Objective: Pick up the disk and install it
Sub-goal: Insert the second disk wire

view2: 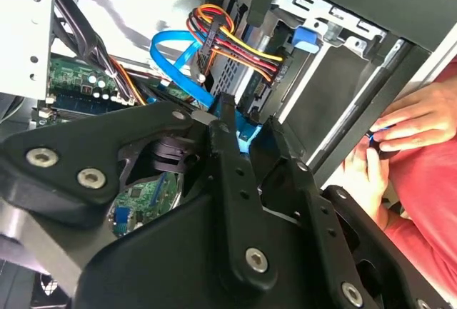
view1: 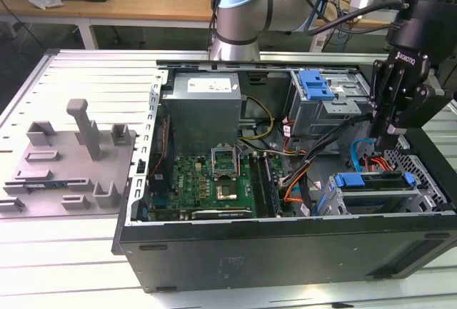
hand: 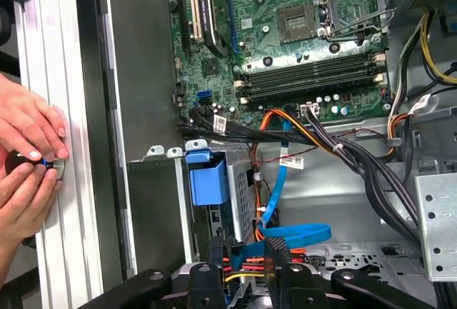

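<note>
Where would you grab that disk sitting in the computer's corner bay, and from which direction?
Probably by the blue carrier rail along the disk's upturned edge, coming straight down from above. The grey cage appears to wall in its other sides, leaving that narrow top edge exposed.

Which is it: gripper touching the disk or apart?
Cannot tell. In the exterior view the gripper hangs over the disk, tip among cables; the second wrist view shows blue plastic at the tip, but neither contact nor gap plainly.

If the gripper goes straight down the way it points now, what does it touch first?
Probably the disk in its blue carrier: the gripper hangs just above its rear end, beside the red and orange cables. Depth is unclear, so the cables might come first.
</note>
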